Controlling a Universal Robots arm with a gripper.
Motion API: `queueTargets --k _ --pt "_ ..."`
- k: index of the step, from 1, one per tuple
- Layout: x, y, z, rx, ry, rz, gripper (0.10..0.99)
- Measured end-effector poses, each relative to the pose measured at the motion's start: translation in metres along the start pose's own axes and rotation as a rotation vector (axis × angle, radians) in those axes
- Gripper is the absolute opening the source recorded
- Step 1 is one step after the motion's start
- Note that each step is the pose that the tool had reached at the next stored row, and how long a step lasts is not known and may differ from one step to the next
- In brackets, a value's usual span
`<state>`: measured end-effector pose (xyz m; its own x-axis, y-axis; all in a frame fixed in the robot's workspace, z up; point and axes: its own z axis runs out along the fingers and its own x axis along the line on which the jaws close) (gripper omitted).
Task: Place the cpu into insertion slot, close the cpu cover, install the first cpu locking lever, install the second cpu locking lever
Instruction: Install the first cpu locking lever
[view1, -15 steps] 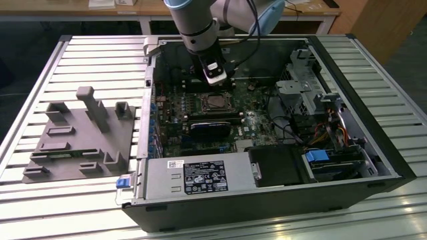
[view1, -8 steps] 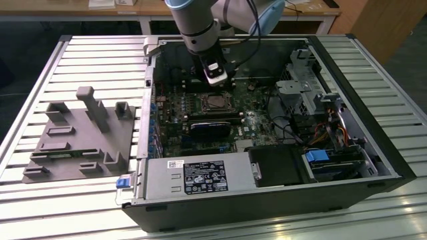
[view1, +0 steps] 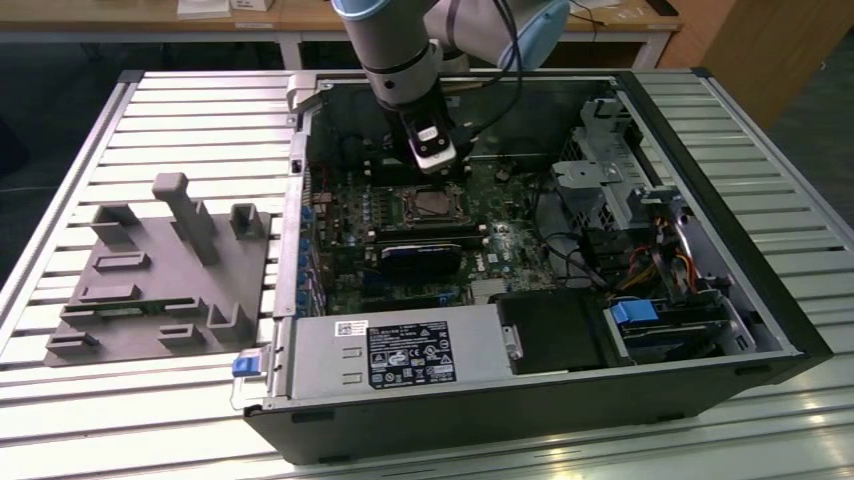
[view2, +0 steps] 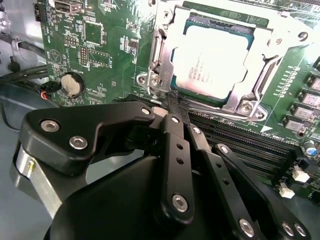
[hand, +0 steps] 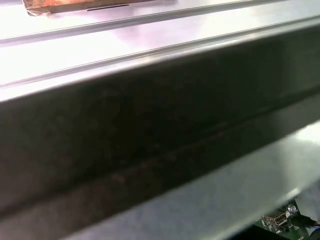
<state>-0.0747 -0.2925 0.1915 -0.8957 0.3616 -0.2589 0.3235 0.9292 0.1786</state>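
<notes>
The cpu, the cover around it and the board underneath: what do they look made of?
The cpu: metal lid, dull silver with soft glare. The cover: thin sheet metal, bright and shiny, bent edges, probably steel. The board: green laminate, it seems, studded with small soldered parts.

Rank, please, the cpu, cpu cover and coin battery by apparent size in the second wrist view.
1. cpu cover, which frames the cpu.
2. cpu.
3. coin battery, clearly smallest.
All sit on one board, so nearness hardly matters.
</notes>
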Motion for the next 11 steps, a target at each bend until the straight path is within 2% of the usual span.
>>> queueTargets --k 6,11 --pt "-0.0001 0.0001 -0.0003 0.001 0.0 0.0 0.106" --pt "-0.0014 0.001 -0.0051 0.0 0.0001 0.0 0.106"
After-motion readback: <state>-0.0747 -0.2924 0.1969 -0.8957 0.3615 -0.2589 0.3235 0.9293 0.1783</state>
